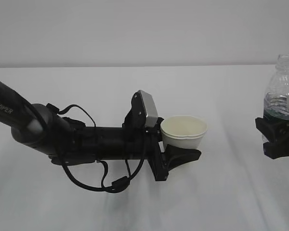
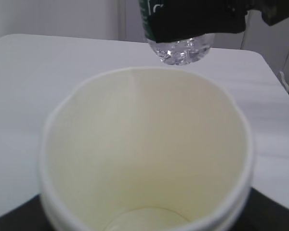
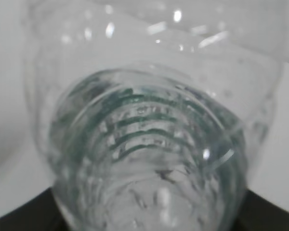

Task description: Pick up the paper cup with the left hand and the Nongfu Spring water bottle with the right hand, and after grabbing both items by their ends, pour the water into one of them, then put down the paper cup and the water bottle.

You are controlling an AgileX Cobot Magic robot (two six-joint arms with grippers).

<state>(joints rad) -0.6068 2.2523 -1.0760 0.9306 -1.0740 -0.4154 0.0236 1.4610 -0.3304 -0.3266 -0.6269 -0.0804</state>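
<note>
Left arm [image 1: 62, 139], marked PIPER, reached in from the left edge, lying nearly level above the white desk [image 1: 135, 207], loose black cables hanging under it. Grey camera block [image 1: 148, 108] sat on top near the wrist. Left hand [image 1: 183, 156] was clamped on the cup [image 1: 184, 133], fingers gripping its lower part; cup upright, mouth up, off the desk. Wrist view: cup [image 2: 144, 144] filled the frame, cream inside, looked dry at the bottom as far as the blur allowed.

Well apart to the right, at the frame edge, right hand [image 1: 278, 139] was clamped on the bottle [image 1: 283, 86] around its lower half. Bottle upright, uncapped, clear and ribbed, dark green label just above the fingers. Water [image 1: 279, 103] sat low in the bottle, surface around label height. From the left wrist, bottle base [image 2: 180, 50] showed below the black fingers, clear of the desk. Right wrist view: only blurred ribbed plastic [image 3: 149, 144] up close, green tint in the ribs.
</note>
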